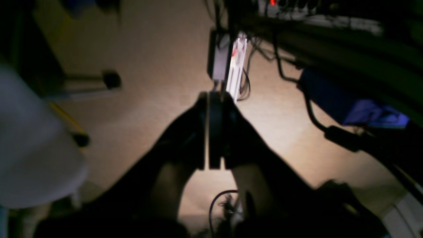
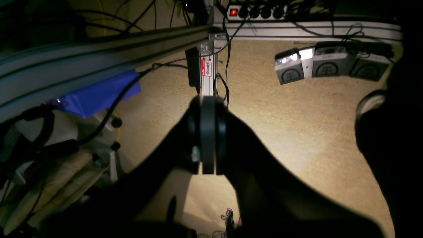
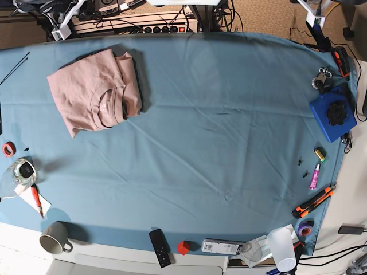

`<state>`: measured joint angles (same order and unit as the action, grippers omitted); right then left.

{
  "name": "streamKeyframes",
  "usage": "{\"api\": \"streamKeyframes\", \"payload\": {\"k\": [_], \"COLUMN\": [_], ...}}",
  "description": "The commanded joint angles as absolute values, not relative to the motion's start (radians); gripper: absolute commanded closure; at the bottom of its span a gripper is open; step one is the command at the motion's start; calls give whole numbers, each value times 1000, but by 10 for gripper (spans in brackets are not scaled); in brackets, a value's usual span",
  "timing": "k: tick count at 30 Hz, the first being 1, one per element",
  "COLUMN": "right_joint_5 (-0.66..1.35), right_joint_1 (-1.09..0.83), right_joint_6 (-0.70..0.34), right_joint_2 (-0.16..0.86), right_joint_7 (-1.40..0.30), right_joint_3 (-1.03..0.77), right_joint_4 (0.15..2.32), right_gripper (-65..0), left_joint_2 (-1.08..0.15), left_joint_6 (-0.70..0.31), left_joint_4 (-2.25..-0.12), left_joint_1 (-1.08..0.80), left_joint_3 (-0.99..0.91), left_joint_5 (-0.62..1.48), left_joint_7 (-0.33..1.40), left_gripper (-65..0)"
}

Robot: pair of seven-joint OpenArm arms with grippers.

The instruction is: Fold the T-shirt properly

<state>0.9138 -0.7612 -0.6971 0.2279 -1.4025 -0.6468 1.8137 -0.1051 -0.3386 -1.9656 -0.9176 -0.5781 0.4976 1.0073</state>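
T-shirt (image 3: 94, 94) on blue-clothed table (image 3: 218, 114)

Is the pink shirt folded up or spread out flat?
Folded. The T-shirt lies as a compact bundle on the blue cloth, neck showing, no sleeves sticking out.

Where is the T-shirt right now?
In the base view, the T-shirt lies folded at the upper left of the blue cloth, near the far edge.

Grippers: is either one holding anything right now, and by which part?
Nothing is held. The left gripper and right gripper are both shut on empty air over the floor. The T-shirt lies folded on the blue cloth, untouched.
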Motion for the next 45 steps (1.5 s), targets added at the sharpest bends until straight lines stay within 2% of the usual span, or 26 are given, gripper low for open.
{"api": "streamKeyframes", "payload": {"k": [1, 5, 7, 12, 15, 19, 22, 30, 36, 41, 45], "right_joint_5": [914, 889, 889, 886, 813, 726, 645, 379, 176, 62, -61], "right_joint_1": [-770, -770, -770, -759, -733, -699, -670, -539, -408, -329, -303], "right_joint_6": [-698, -698, -698, -698, -698, -698, -698, -698, -698, -698, -513], "right_joint_2": [244, 244, 245, 265, 284, 341, 375, 374, 374, 368, 328], "right_joint_7": [-1396, -1396, -1396, -1396, -1396, -1329, -1260, -886, -611, -364, -198], "right_joint_3": [-654, -654, -654, -654, -650, -569, -462, -227, -48, 78, 138], "right_joint_4": [1814, 1738, 1672, 1478, 1376, 1266, 1211, 1044, 829, 677, 601], "right_gripper": [0, 0, 0, 0, 0, 0, 0, 0, 0, 0, 0], "left_joint_2": [-111, -111, -111, -111, -111, -112, -115, -121, -122, -118, -113], "left_joint_6": [-342, -361, -392, -395, -405, -467, -470, -469, -467, -399, -336], "left_joint_4": [-1947, -1850, -1811, -1695, -1594, -1437, -1328, -1065, -834, -625, -514], "left_joint_1": [-927, -904, -895, -854, -806, -734, -690, -548, -420, -346, -332], "left_joint_3": [-585, -585, -585, -585, -585, -585, -585, -585, -585, -585, -585], "left_joint_5": [503, 502, 503, 502, 491, 456, 431, 126, -4, -81, -113], "left_joint_7": [1001, 997, 987, 959, 943, 905, 846, 531, 332, 203, 19], "left_gripper": [0, 0, 0, 0, 0, 0, 0, 0, 0, 0, 0]}}
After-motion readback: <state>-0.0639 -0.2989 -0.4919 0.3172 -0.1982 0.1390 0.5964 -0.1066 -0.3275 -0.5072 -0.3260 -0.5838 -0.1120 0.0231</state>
